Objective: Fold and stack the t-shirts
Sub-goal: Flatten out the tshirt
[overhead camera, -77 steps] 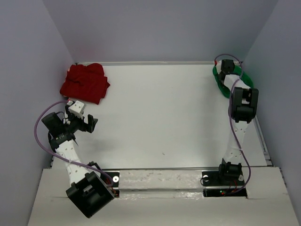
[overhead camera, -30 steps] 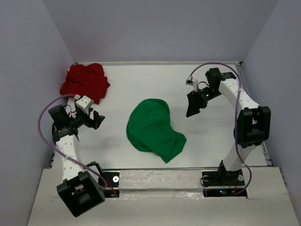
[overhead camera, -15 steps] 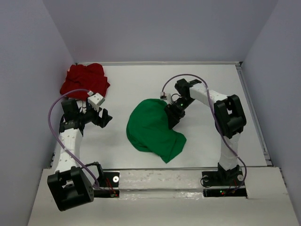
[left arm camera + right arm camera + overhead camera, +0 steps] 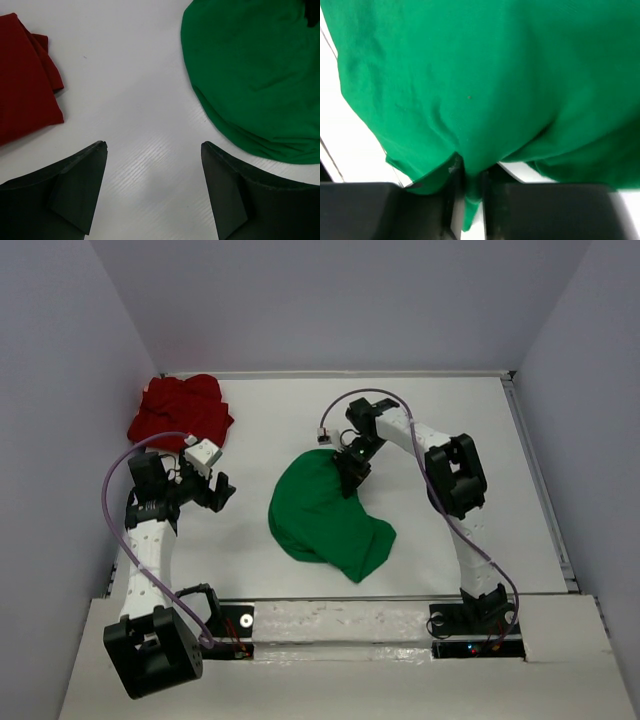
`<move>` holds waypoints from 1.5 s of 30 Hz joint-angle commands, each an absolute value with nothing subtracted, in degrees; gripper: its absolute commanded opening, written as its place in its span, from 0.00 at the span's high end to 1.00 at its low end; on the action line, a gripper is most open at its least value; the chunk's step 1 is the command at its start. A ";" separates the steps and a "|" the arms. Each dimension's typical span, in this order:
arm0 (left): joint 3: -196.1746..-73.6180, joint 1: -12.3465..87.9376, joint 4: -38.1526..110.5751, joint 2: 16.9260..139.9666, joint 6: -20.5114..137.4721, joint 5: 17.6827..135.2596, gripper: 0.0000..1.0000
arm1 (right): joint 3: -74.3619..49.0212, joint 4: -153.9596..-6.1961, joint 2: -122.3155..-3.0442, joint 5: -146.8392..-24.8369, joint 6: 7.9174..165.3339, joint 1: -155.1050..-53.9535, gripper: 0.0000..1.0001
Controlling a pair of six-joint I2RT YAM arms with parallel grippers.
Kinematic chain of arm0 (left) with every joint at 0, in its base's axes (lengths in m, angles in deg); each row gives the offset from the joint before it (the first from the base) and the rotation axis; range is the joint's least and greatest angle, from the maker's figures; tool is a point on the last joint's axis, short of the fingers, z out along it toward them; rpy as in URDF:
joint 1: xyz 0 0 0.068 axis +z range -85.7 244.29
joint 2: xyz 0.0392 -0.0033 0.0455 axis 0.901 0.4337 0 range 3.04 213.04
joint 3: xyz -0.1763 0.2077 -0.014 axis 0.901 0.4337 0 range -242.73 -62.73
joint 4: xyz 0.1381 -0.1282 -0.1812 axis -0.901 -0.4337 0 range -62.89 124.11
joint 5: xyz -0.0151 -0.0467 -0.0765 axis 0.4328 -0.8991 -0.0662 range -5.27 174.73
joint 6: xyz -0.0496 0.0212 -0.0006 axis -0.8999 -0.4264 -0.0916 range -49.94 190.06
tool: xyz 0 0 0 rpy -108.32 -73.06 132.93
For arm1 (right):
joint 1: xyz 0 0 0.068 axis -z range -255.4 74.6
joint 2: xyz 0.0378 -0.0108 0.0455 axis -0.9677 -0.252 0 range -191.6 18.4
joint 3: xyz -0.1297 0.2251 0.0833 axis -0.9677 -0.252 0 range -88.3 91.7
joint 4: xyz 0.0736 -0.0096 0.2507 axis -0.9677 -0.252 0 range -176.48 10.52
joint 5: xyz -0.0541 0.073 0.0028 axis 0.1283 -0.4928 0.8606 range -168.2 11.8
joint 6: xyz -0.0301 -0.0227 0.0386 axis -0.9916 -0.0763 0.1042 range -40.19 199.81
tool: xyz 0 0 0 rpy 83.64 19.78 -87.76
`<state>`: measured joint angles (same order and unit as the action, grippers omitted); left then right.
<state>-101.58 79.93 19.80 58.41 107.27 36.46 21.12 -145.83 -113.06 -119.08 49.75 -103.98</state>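
Top external view: the right tool [image 4: 352,468], having swung in from 3 o'clock, is now pinching the green t-shirt [image 4: 320,520] at its 1 o'clock edge. That shirt is lying bunched at the centre of the table [image 4: 450,410], and the red t-shirt [image 4: 180,415] is sitting at 10 o'clock. The left tool [image 4: 215,490] is hovering, fingers spread. Flattening is probably beginning.

I'm sliding the right gripper [image 4: 349,476] leftward onto the green t-shirt [image 4: 315,520], and it's now pinching the far edge.

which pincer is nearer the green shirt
Right. The right pincer is shut on the green t-shirt at its far edge; the left pincer is open, between it and the red t-shirt.
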 commanded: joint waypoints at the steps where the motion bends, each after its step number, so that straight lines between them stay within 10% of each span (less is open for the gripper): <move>1: -100.70 80.55 21.45 57.97 108.12 36.13 0.14 | 24.28 -148.57 -112.74 -118.19 48.96 -104.85 1.00; 11: -100.34 80.73 21.63 58.06 108.29 36.22 0.14 | 30.42 -144.53 -103.43 -106.42 50.72 -104.85 1.00; 19: -99.90 81.43 21.80 56.92 108.20 36.22 0.15 | 26.13 -128.02 -90.60 -66.56 51.69 -102.92 1.00; 29: -100.08 81.78 21.80 56.83 108.03 35.43 0.15 | 27.87 -117.81 -82.33 -49.99 46.25 -96.58 1.00; 35: -100.17 81.87 21.89 56.74 107.77 35.25 0.15 | 35.00 -119.45 -81.18 -55.94 47.28 -97.11 1.00; 45: -100.34 83.10 21.98 56.04 107.33 35.16 0.14 | 29.85 -137.38 -85.12 -103.73 55.55 -108.87 1.00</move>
<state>-100.64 82.23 20.70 57.52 107.49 36.70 31.99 -129.09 -82.28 -79.41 51.52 -103.57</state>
